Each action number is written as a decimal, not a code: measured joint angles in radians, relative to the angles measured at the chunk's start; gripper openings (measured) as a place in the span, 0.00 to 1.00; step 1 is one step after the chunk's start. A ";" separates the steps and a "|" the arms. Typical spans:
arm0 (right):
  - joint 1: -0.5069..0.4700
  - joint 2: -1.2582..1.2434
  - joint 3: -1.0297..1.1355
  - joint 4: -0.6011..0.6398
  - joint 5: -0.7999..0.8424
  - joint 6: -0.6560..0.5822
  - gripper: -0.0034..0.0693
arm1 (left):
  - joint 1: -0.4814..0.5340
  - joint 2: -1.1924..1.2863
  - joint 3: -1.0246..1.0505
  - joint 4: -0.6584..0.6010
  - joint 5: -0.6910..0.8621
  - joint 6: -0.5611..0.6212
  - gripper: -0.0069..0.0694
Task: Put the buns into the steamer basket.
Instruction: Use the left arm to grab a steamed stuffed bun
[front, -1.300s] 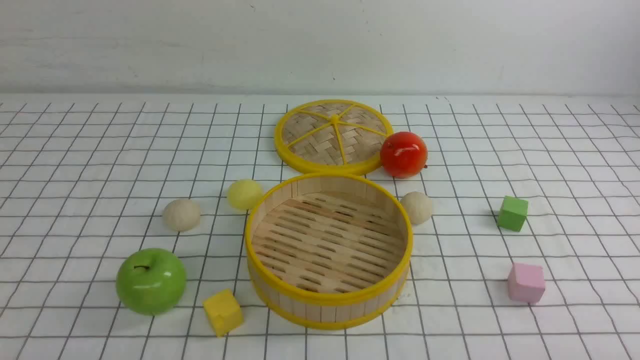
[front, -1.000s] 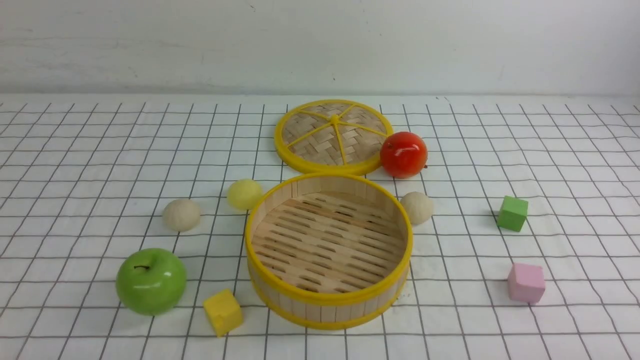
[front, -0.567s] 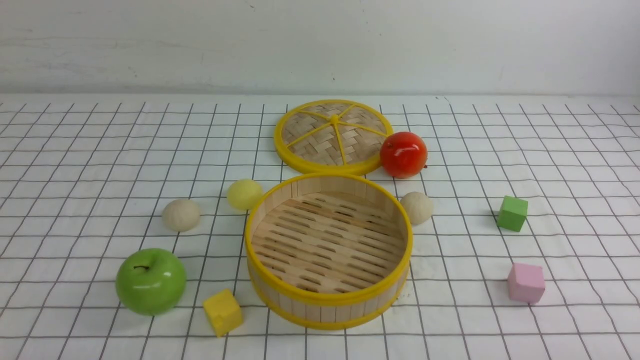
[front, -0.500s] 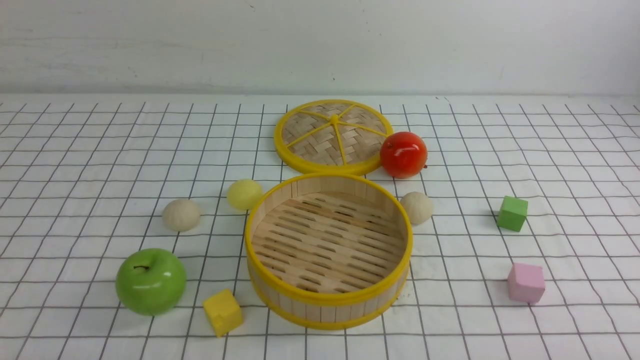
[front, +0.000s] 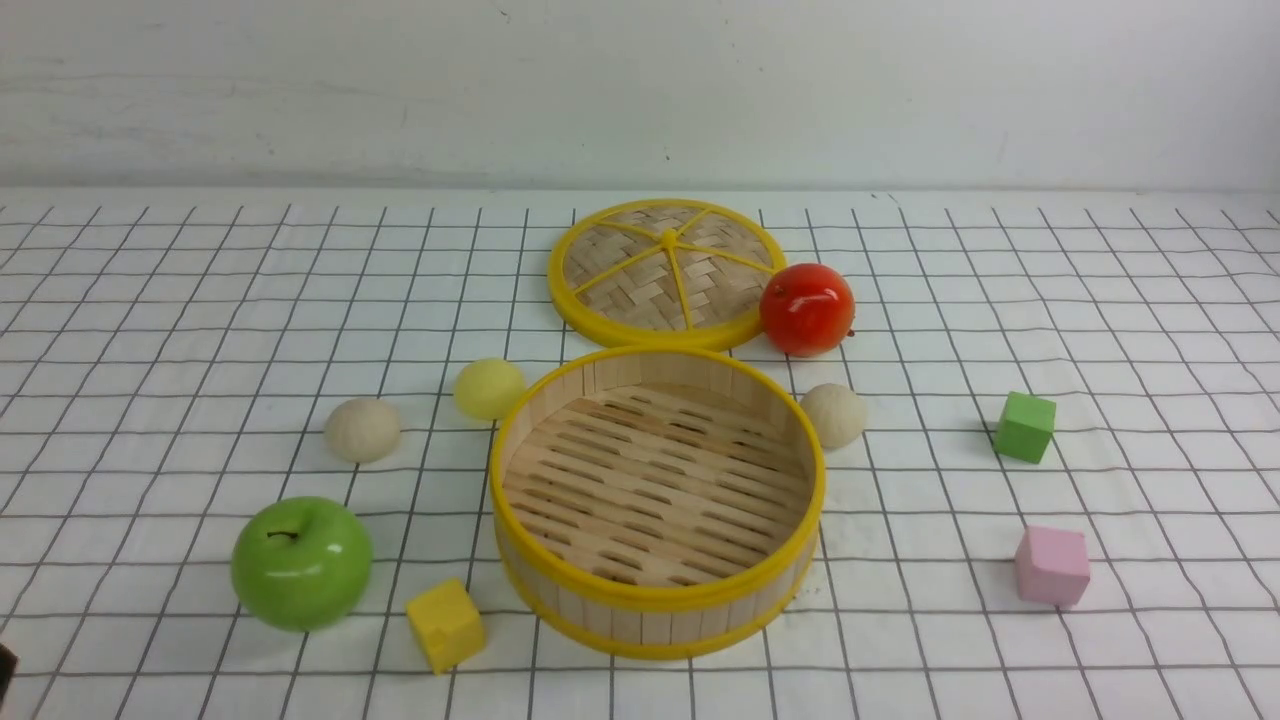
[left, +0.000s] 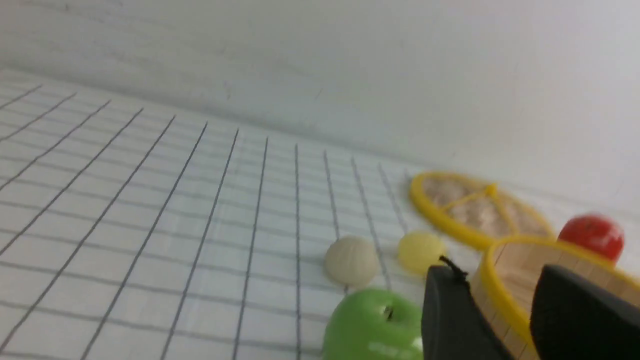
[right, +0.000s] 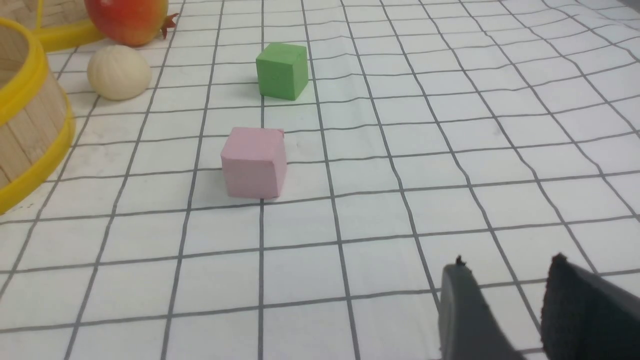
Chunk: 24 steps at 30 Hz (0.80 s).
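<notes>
Just nosed into the near-left corner with left gripper half-parted and empty, right gripper likewise, leaving all buns outside the steamer basket: reach only beginning.

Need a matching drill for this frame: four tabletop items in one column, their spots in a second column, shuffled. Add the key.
Items
1. pale yellow bun
2. red fruit
3. yellow cube
4. pink cube

Spots
A. right beside the woven lid, on its right edge
B. off to the right of the steamer basket, nearer the robot than the green cube
C. just off the basket's far-left side
D. near-left of the basket, next to the green apple

Pairs: 1-C, 2-A, 3-D, 4-B
</notes>
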 joint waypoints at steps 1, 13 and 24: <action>0.000 0.000 0.000 0.000 0.000 0.000 0.38 | 0.000 0.000 0.000 -0.037 -0.044 -0.012 0.40; 0.000 0.000 0.000 0.000 0.000 0.000 0.38 | 0.000 0.092 -0.419 -0.129 0.061 -0.012 0.40; 0.000 0.000 0.000 0.000 0.000 0.000 0.38 | 0.000 0.529 -0.789 -0.101 0.705 -0.009 0.40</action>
